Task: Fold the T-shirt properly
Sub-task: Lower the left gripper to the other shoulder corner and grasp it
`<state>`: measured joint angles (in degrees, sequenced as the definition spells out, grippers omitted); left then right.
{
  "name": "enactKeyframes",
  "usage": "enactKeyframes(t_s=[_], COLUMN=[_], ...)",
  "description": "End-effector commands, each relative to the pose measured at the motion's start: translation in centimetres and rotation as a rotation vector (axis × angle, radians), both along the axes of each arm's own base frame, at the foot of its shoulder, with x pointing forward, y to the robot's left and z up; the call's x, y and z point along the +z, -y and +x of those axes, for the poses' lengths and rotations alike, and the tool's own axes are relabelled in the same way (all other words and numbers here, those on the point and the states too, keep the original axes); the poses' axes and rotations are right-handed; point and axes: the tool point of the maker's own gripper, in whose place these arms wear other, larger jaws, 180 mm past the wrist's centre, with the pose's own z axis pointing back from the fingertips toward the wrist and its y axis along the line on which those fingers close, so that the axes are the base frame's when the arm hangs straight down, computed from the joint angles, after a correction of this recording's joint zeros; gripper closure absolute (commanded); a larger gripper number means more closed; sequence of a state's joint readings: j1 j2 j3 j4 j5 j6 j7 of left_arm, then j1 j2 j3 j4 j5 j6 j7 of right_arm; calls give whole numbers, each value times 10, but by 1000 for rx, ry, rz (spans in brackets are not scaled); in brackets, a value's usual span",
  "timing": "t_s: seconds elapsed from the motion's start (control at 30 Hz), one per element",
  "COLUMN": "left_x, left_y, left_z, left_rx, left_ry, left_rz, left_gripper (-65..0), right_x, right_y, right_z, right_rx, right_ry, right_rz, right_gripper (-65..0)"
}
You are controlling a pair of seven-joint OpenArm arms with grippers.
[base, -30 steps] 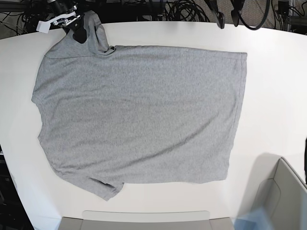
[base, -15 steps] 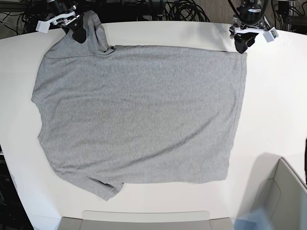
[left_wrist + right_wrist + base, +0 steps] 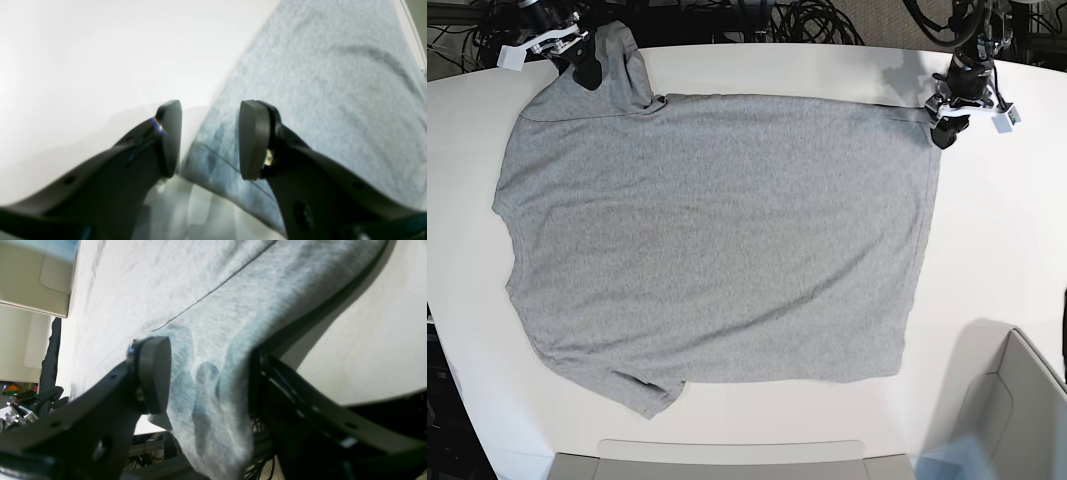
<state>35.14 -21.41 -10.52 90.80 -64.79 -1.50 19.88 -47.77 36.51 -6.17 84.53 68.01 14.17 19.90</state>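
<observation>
- Table (image 3: 757, 70): white, T-shirt (image 3: 717, 240) spread flat on it, plain side up, hem toward the left arm.
- Left gripper (image 3: 947, 128): a second ago off the cloth, now down at the far hem corner; jaws apart, straddling the hem edge, nothing pinched yet.
- Right gripper (image 3: 587, 62): unmoved at the far sleeve; jaws wide, sleeve cloth bunched between them.
- Reads as both far corners nearly ready for a fold.
</observation>
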Motion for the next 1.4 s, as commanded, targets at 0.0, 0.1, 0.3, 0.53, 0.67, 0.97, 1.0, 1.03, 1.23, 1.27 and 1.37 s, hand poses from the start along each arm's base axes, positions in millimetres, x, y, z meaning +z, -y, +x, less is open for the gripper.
enactKeyframes(t_s=[0.0, 0.1, 0.3, 0.53, 0.67, 0.97, 1.0, 1.03, 1.23, 1.27, 1.37], left_x=[-11, -18, -26, -29, -34, -25, -23, -20, -2, 2, 13], left_y=[13, 28, 52, 73, 66, 32, 30, 30, 42, 43, 48], left_z=[-15, -23, -30, -19, -23, -45, -50, -53, -64, -64, -55], left_rx=[-19, -50, -114, -161, -145, -74, -72, -72, -111, -117, -135], left_ry=[-77, -123, -169, -157, -178, -192, -196, -195, -184, -178, -142], left_rz=[-49, -94, -139, -166, -153, -102, -97, -92, -89, -89, -86], left_gripper=[-287, -286, -252, -180, -11, 0, 0, 0, 0, 0, 0], right_x=[-12, -12, -10, -8, -6, 12, 16, 20, 44, 48, 56], right_y=[5, 5, 4, 6, 11, 4, 5, 5, 15, 16, 18], right_z=[-13, -13, -12, -10, -8, -20, -21, -22, -18, -17, -12], right_rx=[8, 8, 10, 36, 45, 95, 94, 91, 66, 64, 62], right_ry=[-76, -76, -71, -70, -68, -73, -69, -66, -24, -17, 4], right_rz=[-35, -35, -31, -42, -57, -43, -43, -41, -60, -62, -68], right_gripper=[-322, -322, -322, -257, -69, 0, 0, 0, 0, 0, 0])
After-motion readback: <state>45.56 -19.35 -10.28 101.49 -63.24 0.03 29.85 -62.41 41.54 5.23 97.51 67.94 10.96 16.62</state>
